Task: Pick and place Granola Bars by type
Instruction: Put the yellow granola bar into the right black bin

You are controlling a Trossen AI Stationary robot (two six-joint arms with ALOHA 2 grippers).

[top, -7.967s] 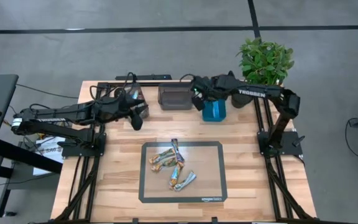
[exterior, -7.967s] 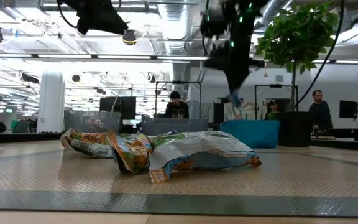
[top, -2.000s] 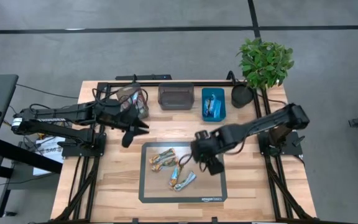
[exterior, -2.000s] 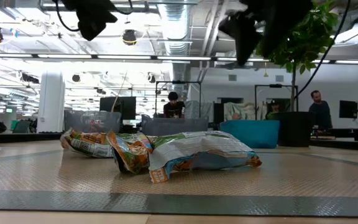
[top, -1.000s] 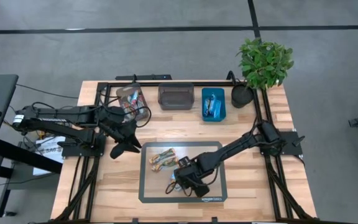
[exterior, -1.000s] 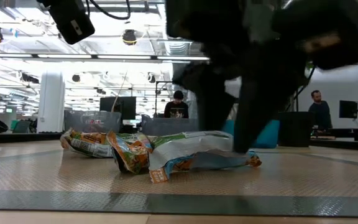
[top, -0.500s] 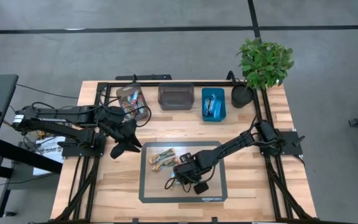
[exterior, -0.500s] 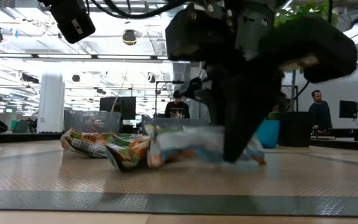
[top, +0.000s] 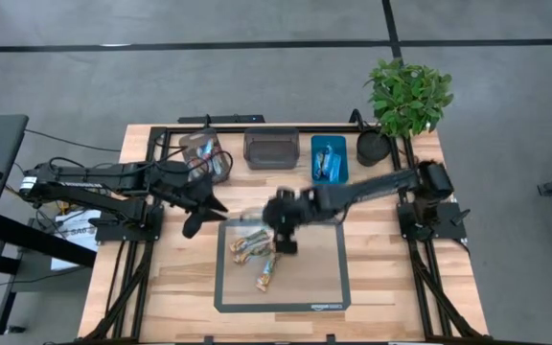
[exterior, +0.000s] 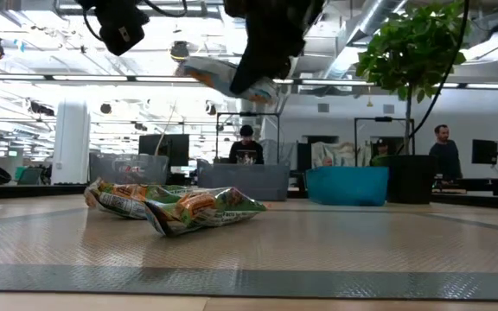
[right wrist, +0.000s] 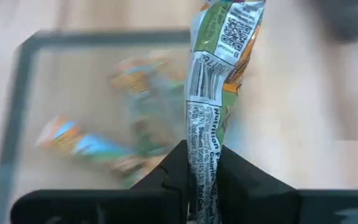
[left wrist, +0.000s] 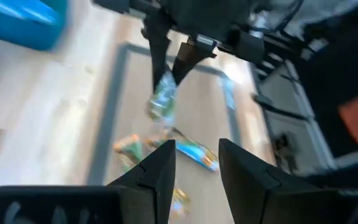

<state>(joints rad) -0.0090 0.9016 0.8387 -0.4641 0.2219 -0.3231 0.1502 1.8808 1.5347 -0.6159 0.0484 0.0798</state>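
Granola bar point(right wrist: 216, 87) pinched between right fingers point(right wrist: 176, 171)

Bright, even overhead light with soft shadows; both wrist views smear with motion blur.

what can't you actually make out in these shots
- High view: the bar in the right end effector is motion-smeared, so its type is unreadable.
- High view: contents of the blue bin and clear bin are too small to sort by type.
- Right wrist view: the bars on the mat are blurred.
- Low view: the held bar is partly hidden by the end effector.
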